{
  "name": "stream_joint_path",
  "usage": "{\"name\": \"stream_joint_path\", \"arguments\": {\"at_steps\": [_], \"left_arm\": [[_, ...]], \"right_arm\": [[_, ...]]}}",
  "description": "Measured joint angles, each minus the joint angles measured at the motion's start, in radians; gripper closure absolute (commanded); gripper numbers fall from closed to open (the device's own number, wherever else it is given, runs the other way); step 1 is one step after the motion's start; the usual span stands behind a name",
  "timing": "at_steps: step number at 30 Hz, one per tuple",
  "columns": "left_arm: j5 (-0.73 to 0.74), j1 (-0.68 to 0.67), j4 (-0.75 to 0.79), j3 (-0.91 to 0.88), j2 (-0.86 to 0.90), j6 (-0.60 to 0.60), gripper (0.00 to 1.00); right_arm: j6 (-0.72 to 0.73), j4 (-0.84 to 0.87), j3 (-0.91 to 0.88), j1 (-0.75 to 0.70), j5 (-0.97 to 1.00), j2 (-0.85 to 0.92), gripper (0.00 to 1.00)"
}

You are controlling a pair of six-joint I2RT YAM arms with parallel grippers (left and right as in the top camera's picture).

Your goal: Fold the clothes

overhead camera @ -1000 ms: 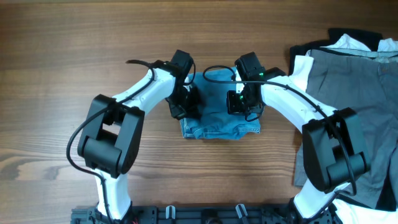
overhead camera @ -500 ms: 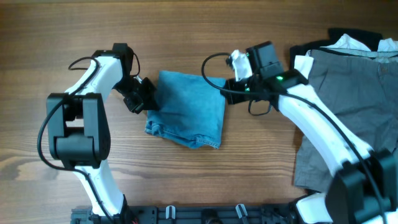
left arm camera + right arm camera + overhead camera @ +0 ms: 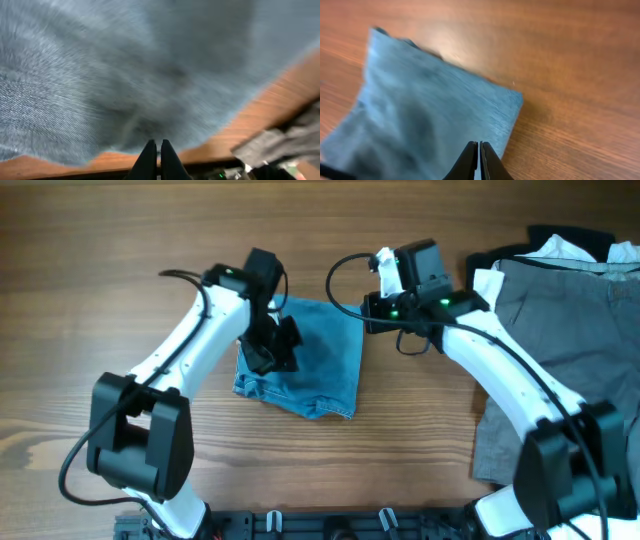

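The light-blue denim jeans (image 3: 318, 370) lie folded into a small tilted rectangle at the middle of the wooden table. My left gripper (image 3: 275, 348) is over their left part, fingers shut with nothing between them. The left wrist view shows blurred denim (image 3: 125, 75) filling the frame ahead of the shut fingertips (image 3: 156, 150). My right gripper (image 3: 372, 310) is at the jeans' upper right corner, shut and empty. In the right wrist view its fingertips (image 3: 478, 150) sit over the denim (image 3: 430, 115) near its right edge.
A pile of clothes lies at the right edge: grey trousers (image 3: 575, 330) on top, a white garment (image 3: 558, 248) and a black garment (image 3: 580, 232) behind them. Bare wood (image 3: 100, 300) spreads to the left and along the front.
The jeans slid left and turned, going from squarely folded to tilted. My left gripper moved from their left edge onto them. My right gripper stayed near the upper right corner.
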Motion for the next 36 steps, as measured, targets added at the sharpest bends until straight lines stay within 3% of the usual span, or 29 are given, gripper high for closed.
{"name": "stream_joint_path", "arguments": {"at_steps": [5, 9, 16, 27, 36], "left_arm": [[-0.059, -0.013, 0.159, -0.19, 0.001, -0.115, 0.96], [-0.022, 0.016, 0.229, -0.344, -0.011, -0.19, 0.96], [0.069, 0.113, 0.292, -0.428, -0.049, -0.183, 0.95], [0.037, 0.19, 0.271, -0.389, -0.032, -0.028, 0.93], [-0.169, 0.367, 0.222, -0.122, -0.003, 0.064, 0.93]], "right_arm": [[-0.008, -0.001, 0.0, 0.0, -0.05, 0.068, 0.93], [-0.043, 0.005, 0.0, 0.0, -0.128, 0.07, 0.94], [-0.069, 0.005, -0.002, 0.01, -0.201, 0.071, 0.95], [0.013, 0.184, -0.002, 0.103, -0.199, 0.22, 0.96], [0.185, 0.142, 0.0, 0.103, -0.227, 0.294, 0.96]]}}
